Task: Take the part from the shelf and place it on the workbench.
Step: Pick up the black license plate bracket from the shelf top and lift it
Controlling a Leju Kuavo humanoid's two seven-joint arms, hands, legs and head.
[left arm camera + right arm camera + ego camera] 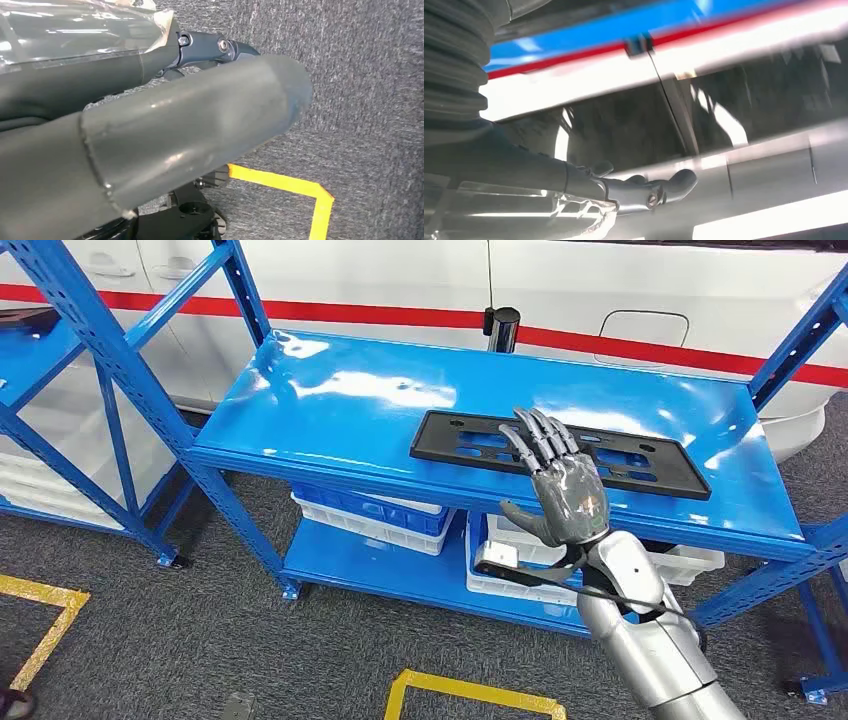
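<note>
The part, a long black flat frame (660, 462) with slots, lies flat on the blue shelf's top board (340, 400), toward its right front. My right hand (560, 480) is raised at the shelf's front edge with its back to the camera. Its fingers are stretched out side by side over the middle of the frame, and the thumb juts out to the left. I cannot tell whether the fingertips touch the frame. The right wrist view is blurred, with my right hand (524, 170) holding nothing. My left hand (150, 115) hangs over grey carpet with its thumb and a finger straight, also holding nothing.
Blue bins (370, 515) and white bins (690, 560) fill the lower shelf. A white car stands close behind, beyond a red barrier belt. Another blue rack (60, 350) stands at the left. Yellow tape (470, 692) marks the grey carpet in front.
</note>
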